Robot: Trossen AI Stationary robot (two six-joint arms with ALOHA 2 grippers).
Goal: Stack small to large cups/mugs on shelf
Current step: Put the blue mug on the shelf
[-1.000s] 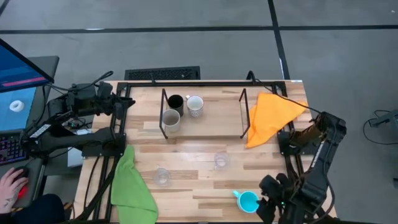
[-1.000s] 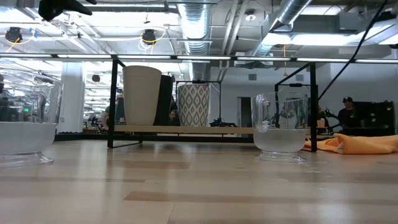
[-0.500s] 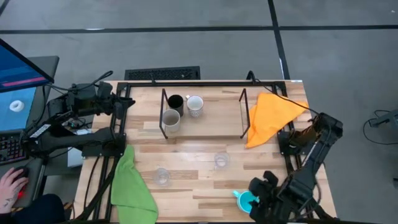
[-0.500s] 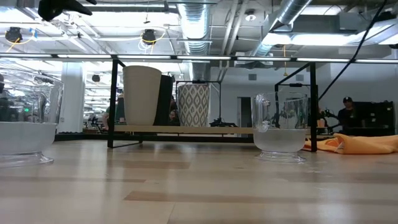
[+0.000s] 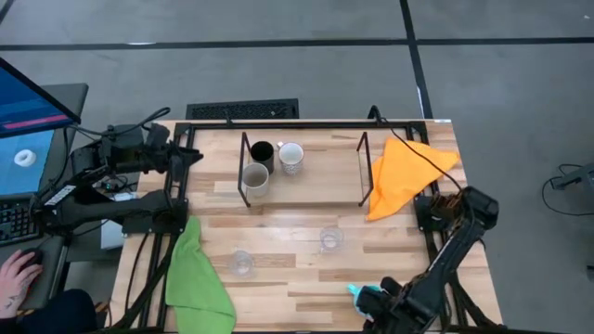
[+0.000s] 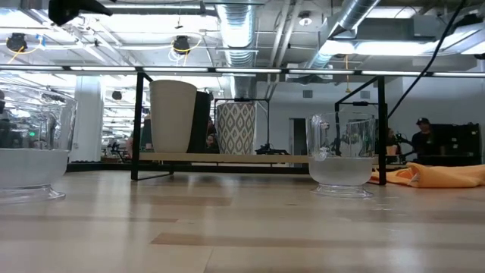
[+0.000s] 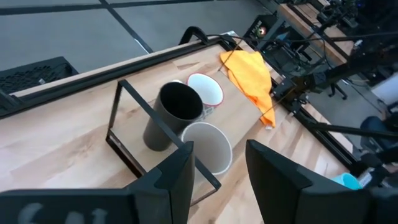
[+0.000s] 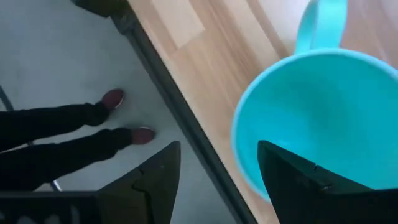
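R wrist cam: right gripper point(image 8: 214, 180) part open over light blue mug point(image 8: 317, 118); high view hides that.

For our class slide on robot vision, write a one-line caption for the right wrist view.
Right gripper, fingers open, poised over the rim of the light blue ceramic mug at the wooden table's edge.

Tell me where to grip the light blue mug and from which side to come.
Grip the light blue mug by its rim wall, coming down from above: it stands upright, mouth open, near the table's front edge. The right gripper is open over the rim opposite the handle, probably the easiest spot.
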